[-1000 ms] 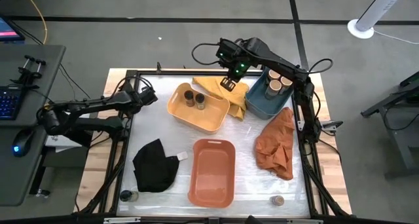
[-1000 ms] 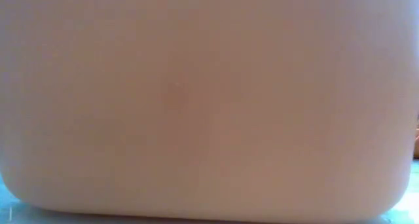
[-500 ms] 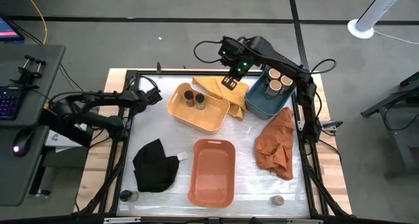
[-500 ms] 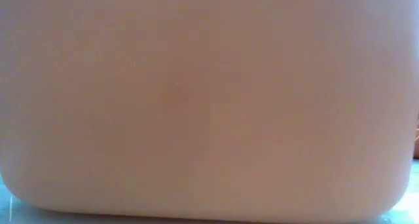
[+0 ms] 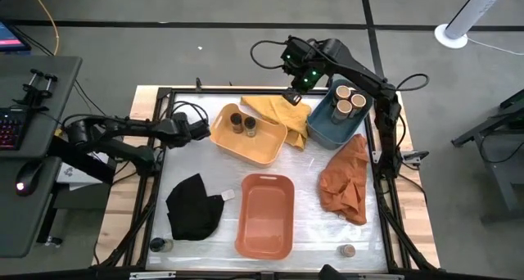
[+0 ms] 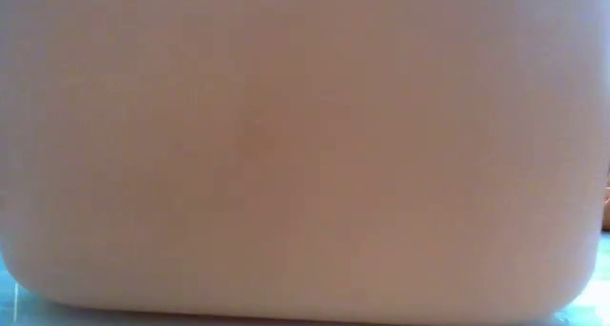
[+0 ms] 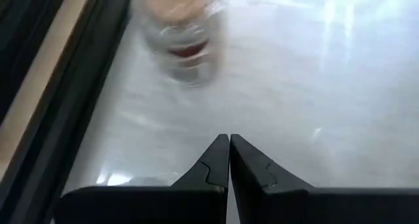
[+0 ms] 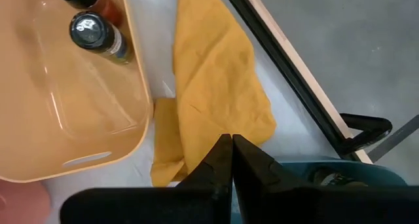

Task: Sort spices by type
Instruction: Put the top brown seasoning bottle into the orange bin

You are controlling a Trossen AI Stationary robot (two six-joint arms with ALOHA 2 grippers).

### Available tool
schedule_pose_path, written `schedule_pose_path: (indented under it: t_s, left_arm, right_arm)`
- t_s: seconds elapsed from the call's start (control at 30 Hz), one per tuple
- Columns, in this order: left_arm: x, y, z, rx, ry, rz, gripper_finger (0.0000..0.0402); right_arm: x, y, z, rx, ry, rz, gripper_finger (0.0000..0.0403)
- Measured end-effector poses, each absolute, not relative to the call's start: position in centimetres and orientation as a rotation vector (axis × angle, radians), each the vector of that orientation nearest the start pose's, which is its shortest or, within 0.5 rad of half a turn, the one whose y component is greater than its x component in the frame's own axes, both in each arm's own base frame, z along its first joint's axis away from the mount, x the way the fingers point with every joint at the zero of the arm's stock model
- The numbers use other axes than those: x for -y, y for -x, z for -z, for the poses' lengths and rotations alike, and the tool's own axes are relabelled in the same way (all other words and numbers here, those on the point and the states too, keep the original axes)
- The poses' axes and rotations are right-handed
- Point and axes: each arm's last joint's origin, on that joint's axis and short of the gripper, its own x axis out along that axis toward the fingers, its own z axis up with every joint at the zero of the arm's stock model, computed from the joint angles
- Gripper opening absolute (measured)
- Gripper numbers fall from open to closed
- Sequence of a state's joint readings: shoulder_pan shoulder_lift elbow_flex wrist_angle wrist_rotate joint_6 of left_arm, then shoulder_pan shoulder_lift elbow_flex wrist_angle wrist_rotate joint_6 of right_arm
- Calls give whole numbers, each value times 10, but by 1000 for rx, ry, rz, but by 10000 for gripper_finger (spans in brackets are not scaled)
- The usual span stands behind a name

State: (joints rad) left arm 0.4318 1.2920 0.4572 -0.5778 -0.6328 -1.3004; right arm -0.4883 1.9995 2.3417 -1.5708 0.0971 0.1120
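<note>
On the table [image 5: 196,161], a pale sheet inside a dark frame, small spice jars are spread among plastic tubs and cloths. Two slim dark jars [image 5: 242,123] stand upright side by side in the yellow tub [image 5: 264,147] near the far edge; the right wrist view shows one of them with a black cap and a brownish body. Three wider jars with pale tan round tops [image 5: 345,101] stand touching each other inside the blue tub [image 5: 323,129] at the far right corner. Another tan-topped jar [image 5: 348,250] stands alone on the table near the front right corner, and a small dark jar [image 5: 161,245] sits at the front left corner, just beside a black cloth [image 5: 195,206]. An orange tub [image 5: 265,214] lies in the front middle; its wall fills the whole low view. A yellow cloth [image 5: 282,113] lies crumpled between the yellow and blue tubs, and an orange cloth [image 5: 346,180] lies at the right side. The right gripper [image 5: 292,95] hangs above the yellow cloth, its two fingers pressed together and holding nothing. The left gripper [image 5: 201,132] reaches in from the left edge, just beside the yellow tub, its fingers also fully closed and empty; its wrist view shows a blurred clear jar with a tan top [image 7: 184,34] standing on the sheet ahead of it.
</note>
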Motion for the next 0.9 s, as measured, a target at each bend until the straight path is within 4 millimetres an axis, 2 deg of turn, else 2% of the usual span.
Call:
schedule_pose_path:
  t_s: [0.13,0.2,0.27,0.4,0.53,0.77,0.9]
  left_arm:
    - [-92,-158,-161,-599,674,-1640,0]
    - [-102,-157,-178,-565,557,-1696,0]
    - [-114,-151,-184,-568,486,-1767,0]
    - [-133,-133,-176,-629,479,-1877,0]
    - [-139,-119,-164,-545,527,-1993,0]
    - [-140,-109,-140,-467,668,-1974,0]
    - [-142,-110,-139,-435,697,-1965,0]
  right_arm:
    - [183,-325,-392,-1189,-341,588,0]
    - [186,-324,-392,-1182,-349,590,0]
    - [189,-324,-392,-1168,-367,577,0]
    - [191,-323,-392,-1156,-390,571,0]
    - [191,-323,-392,-1155,-393,572,0]
    - [191,-323,-392,-1151,-409,579,0]
    - [190,-323,-392,-1146,-429,563,0]
